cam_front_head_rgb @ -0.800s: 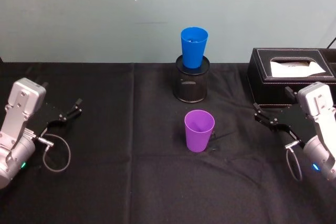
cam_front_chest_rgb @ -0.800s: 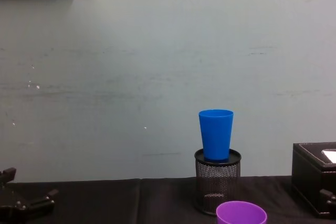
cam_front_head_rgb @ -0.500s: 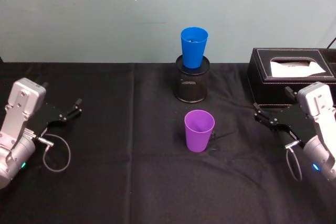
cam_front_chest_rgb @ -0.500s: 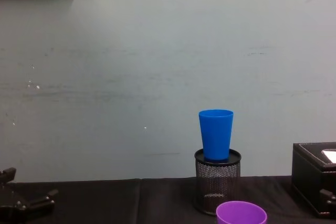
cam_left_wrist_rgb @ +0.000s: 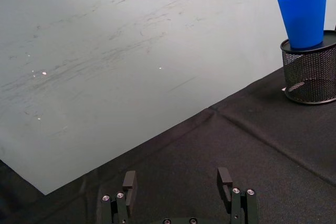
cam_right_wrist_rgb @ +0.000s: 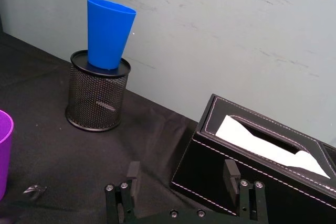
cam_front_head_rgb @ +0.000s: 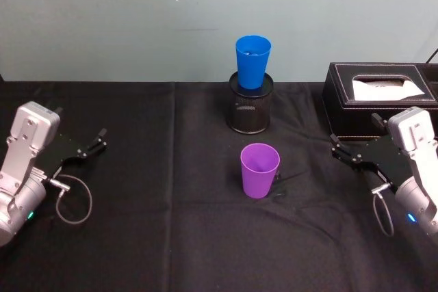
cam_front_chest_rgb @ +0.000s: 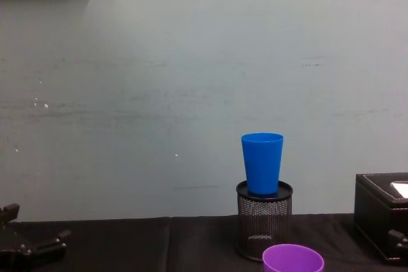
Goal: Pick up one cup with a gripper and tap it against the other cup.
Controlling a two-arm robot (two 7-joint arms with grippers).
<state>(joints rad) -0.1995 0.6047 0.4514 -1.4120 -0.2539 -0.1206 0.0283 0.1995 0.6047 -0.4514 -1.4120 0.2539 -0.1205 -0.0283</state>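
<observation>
Left gripper: was at far left, fingers apart. Purple cup: stood upright at centre of table. Blue cup: sat on top of mesh holder just behind. Right gripper: was at far right beside tissue box, fingers apart.

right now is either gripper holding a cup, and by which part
Nothing is held. The left gripper and the right gripper are both open and empty; the purple cup stands free on the table.

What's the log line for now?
purple cup: upright, untouched | blue cup: on top of mesh pen holder | left tool: open, parked | right tool: open, parked
</observation>
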